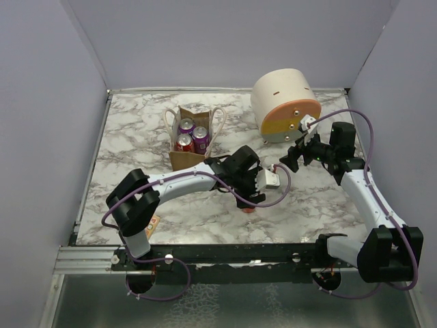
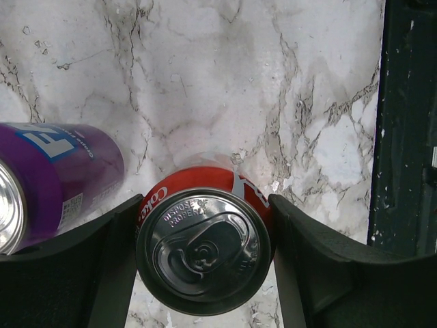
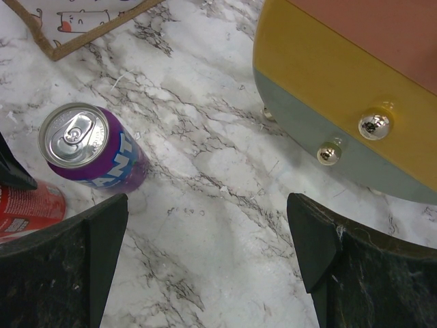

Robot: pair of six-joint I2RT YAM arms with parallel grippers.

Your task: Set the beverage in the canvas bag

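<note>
Red can is sitting pinched between the lowered left gripper fingers, purple can just beside; right gripper is hovering wide open.

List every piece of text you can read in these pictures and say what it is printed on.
"DISPOSE OF PROPERLY": lid of the red can.
"Coke": that can's side.
"ANT", cut off: purple can.
Purple can's small print: too blurred to read.
</note>
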